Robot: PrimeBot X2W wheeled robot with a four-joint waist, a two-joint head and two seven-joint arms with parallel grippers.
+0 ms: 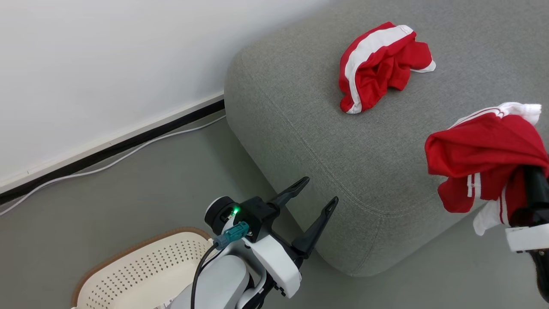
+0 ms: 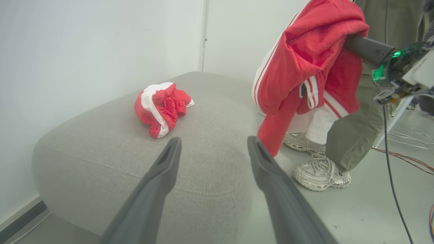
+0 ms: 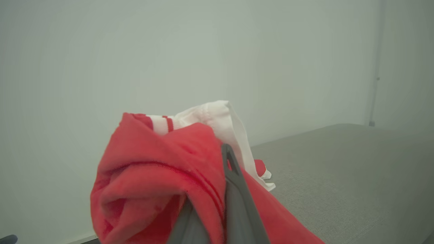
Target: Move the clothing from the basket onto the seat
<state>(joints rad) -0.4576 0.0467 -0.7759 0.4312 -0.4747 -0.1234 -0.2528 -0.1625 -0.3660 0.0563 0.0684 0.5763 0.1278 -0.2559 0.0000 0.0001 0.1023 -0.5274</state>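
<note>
One piece of red clothing with white stripes (image 1: 379,66) (image 2: 159,108) lies crumpled on the grey seat (image 1: 300,128) (image 2: 118,149). A second red garment (image 1: 484,154) (image 2: 305,67) (image 3: 162,189) hangs in the air over the seat's right front edge, draped over my right gripper (image 1: 534,189) (image 3: 223,162), which is shut on it. My left gripper (image 1: 315,195) (image 2: 213,145) is open and holds nothing, hovering beside the seat's front corner. The cream basket (image 1: 141,274) with its brown rim shows at the lower left, below my left arm; what lies inside it is hidden.
A white wall and a dark baseboard with a white cable (image 1: 111,161) run along the left. A person in olive trousers and pale sneakers (image 2: 318,173) stands on the floor beside the seat, behind the hanging garment. Cables (image 2: 407,159) trail over the floor there.
</note>
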